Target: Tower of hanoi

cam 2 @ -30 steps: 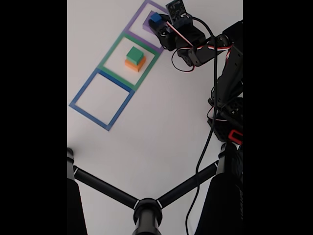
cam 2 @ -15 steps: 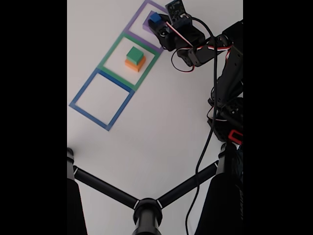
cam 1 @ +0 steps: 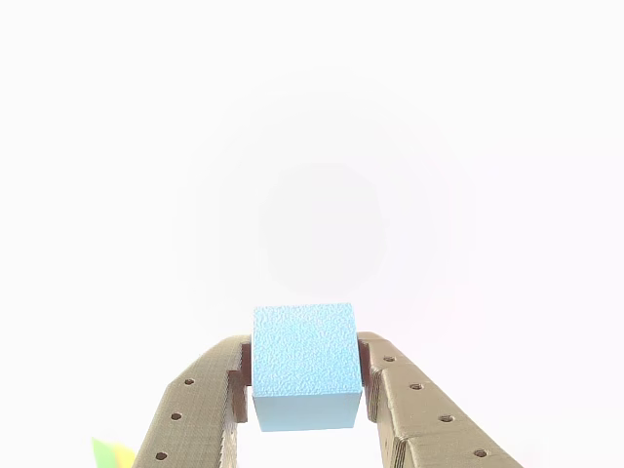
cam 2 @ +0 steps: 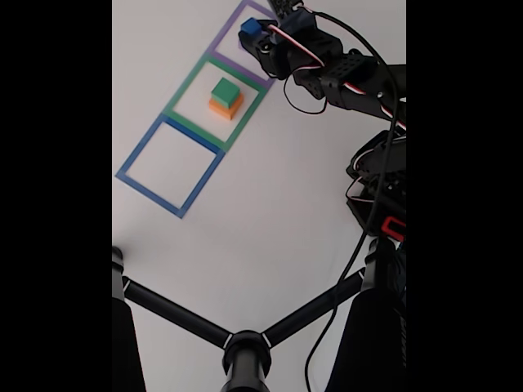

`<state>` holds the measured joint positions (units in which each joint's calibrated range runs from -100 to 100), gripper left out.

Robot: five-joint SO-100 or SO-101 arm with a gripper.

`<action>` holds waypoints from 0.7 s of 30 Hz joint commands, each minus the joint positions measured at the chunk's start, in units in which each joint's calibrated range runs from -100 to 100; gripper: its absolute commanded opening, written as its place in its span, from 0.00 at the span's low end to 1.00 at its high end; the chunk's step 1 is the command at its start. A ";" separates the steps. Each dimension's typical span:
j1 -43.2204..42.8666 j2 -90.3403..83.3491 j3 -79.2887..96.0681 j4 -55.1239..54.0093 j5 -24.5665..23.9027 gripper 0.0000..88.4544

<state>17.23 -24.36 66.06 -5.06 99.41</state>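
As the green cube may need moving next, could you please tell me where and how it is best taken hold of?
Take the green cube by two opposite flat side faces, coming straight down from above. It sits on top of the orange block inside the green square, so its sides stand free. The hand would have to set down its blue cube first.

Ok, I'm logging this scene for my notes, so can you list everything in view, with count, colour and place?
blue cube: one, light blue, held between the end effector's fingers above the purple square.
green cube: one, green, on the orange block.
orange block: one, orange, inside the green square.
taped squares: three, purple, green, blue, in a diagonal row.
tripod legs: black, bottom.
end effector: one, tan fingers, shut on the blue cube.
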 commanded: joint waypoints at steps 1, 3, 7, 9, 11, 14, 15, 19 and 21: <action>-1.99 -17.19 -6.06 24.33 0.59 0.05; -3.04 -22.03 -9.88 34.53 0.59 0.05; -4.86 -27.76 -20.33 53.40 0.59 0.05; -5.44 -28.81 -26.06 61.09 0.59 0.05; -5.63 -29.62 -31.24 67.97 0.59 0.05; -5.73 -30.67 -37.51 76.07 0.59 0.05; -5.73 -30.75 -39.78 78.74 0.59 0.05; -5.63 -30.43 -48.06 87.08 0.59 0.05; -6.11 -30.35 -50.51 89.51 0.59 0.05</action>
<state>12.16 -53.40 22.72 79.94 99.41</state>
